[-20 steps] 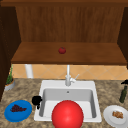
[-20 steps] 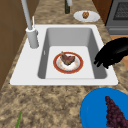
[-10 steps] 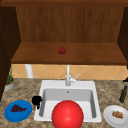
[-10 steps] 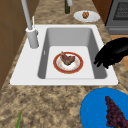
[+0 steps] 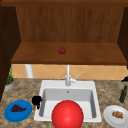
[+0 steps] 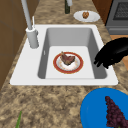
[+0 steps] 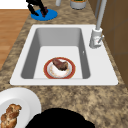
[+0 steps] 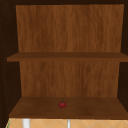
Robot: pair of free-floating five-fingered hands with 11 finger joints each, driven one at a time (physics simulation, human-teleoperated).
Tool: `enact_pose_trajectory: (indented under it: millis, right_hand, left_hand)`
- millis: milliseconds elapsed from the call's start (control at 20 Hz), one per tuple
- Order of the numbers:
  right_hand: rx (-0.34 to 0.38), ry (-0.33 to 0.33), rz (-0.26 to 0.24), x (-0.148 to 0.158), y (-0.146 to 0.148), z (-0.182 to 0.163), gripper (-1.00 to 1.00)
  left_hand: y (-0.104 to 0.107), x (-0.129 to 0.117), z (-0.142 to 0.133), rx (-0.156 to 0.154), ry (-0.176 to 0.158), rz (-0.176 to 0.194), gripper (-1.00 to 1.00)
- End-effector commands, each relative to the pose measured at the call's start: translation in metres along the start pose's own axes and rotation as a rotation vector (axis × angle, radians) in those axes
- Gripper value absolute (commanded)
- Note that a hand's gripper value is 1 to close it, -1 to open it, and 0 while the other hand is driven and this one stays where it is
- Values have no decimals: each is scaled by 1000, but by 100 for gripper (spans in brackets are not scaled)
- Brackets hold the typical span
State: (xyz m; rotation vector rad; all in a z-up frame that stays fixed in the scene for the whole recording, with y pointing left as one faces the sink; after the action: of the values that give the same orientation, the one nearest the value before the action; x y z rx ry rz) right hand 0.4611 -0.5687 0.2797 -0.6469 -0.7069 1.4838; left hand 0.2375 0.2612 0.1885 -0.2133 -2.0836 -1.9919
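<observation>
Nothing is picked up so far. Your left hand (image 5: pixel 37 100) hovers at the left rim of the sink (image 5: pixel 47 85), fingers loose and drooping, clasping nothing. The blue plate (image 5: pixel 18 110) of grapes (image 5: pixel 17 108) lies just beside it on the tabletop (image 5: pixel 25 87), untouched. The meat plate (image 6: pixel 68 62) sits in the basin. Your right hand (image 5: pixel 125 79) hangs above the bottle (image 5: pixel 123 93).
</observation>
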Motion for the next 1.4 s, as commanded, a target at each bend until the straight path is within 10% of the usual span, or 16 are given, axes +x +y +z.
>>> enact_pose_trajectory:
  millis: [0, 1350]
  right_hand:
    - [-10, 13, 16, 5, 10, 8, -100]
    - [-1, 11, 12, 28, 36, 7, -100]
  left_hand:
    - [0, 0, 0, 0, 0, 0, 0]
    - [0, 0, 0, 0, 0, 0, 0]
